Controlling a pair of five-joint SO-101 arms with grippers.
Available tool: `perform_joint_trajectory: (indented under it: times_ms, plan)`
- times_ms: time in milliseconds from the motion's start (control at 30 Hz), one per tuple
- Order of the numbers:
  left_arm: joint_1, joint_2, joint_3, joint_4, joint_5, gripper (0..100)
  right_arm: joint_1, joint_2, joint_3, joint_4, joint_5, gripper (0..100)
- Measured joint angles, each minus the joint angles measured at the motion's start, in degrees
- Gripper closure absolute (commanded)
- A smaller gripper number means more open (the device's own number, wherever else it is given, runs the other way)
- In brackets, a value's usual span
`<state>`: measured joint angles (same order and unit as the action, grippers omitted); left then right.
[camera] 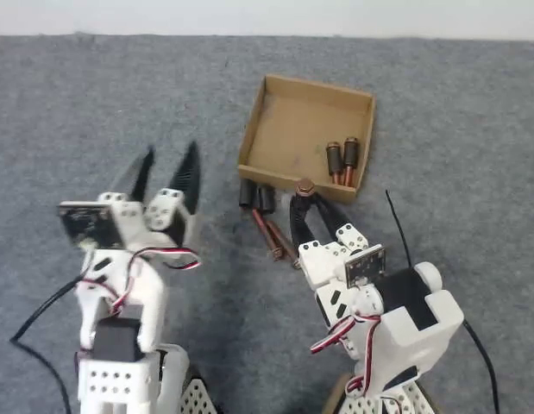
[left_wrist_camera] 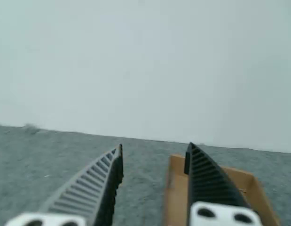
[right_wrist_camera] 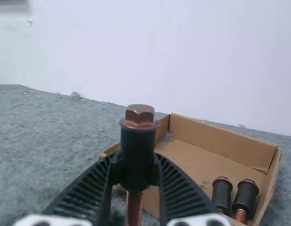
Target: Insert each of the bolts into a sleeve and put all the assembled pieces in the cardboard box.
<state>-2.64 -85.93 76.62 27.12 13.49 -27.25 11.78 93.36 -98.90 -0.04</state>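
Right end effector (right_wrist_camera: pixel 136 169): clamped on an upright assembled piece (right_wrist_camera: pixel 138 123), by the cardboard box (camera: pixel 252 125) front wall.
Left end effector (camera: pixel 170 168): spread apart, empty.
Handling: stiff, likely slippery metal; hold around its sleeve (right_wrist_camera: pixel 136 153).

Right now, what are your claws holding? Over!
Left gripper open, empty. Right gripper shut on sleeved bolt by cardboard box. Two more pieces in box nearby.

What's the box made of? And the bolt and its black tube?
Cardboard box: dull brown cardboard, raw folded walls. Bolt: metal, probably copper-plated, going by its shiny orange head. Sleeve: matte black, maybe rubber or plastic.
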Motion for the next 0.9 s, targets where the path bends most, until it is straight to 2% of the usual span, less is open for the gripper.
perform_joint_trajectory:
  times_ms: [167, 367, 467, 633, 900]
  plan:
    - [-5.63, -6.59, -0.62, 8.35, 0.0, 80, 0.0, 0.0, 0.0, 0.0, 0.0, 99.3]
    - [-6.68, -17.32, -0.62, 19.87, 0.0, 80, 1.14, 0.0, 0.0, 0.0, 0.0, 99.3]
    - [-6.86, -17.49, -0.62, 24.09, 0.0, 80, 1.41, 0.0, 0.0, 0.0, 0.0, 99.3]
    - [-6.68, -17.58, 1.76, 25.32, 0.0, 80, 1.41, 0.0, 0.0, 0.0, 0.0, 99.3]
    - [-6.68, -17.58, 17.23, 25.32, 0.0, 80, 2.46, 0.0, 0.0, 0.0, 0.0, 99.3]
